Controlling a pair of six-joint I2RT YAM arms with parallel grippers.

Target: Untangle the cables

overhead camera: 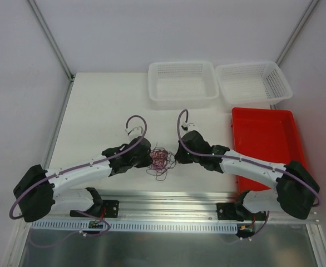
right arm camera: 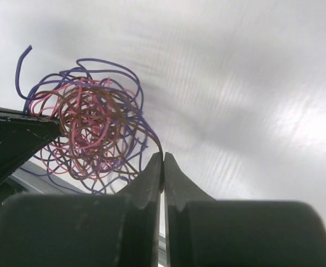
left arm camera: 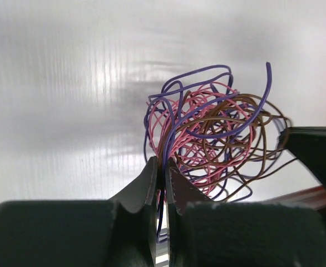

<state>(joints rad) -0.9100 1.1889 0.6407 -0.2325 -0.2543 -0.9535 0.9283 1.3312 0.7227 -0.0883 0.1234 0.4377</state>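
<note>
dark fingers fill the bottom of each wrist view. the left fingers [left arm camera: 155,173] are clenched tip to tip on the cables [left arm camera: 207,136], and a purple strand runs down through the narrow slit between them. the right fingers [right arm camera: 158,167] are clenched as well, pinching a brown strand just where it leaves the bundle.

the cables are one loose ball of hair-thin purple, pinkish-red and brown loops, wound through each other, with one free purple end curling up and out of the ball. seen from above, the ball sits over the front part of the white bench [overhead camera: 96,105], midway between the two arms. the left fingers meet its left side and the right fingers its right side. whether the ball rests on the bench or hangs just above it cannot be told.

each wrist view shows the other arm's dark fingers touching the far side of the ball.

two white mesh baskets, the left basket [overhead camera: 182,99] and the right basket [overhead camera: 246,95], stand side by side at the back of the bench. a red tray [overhead camera: 263,139] lies on the right, in front of the right basket, well apart from the cables.
</note>
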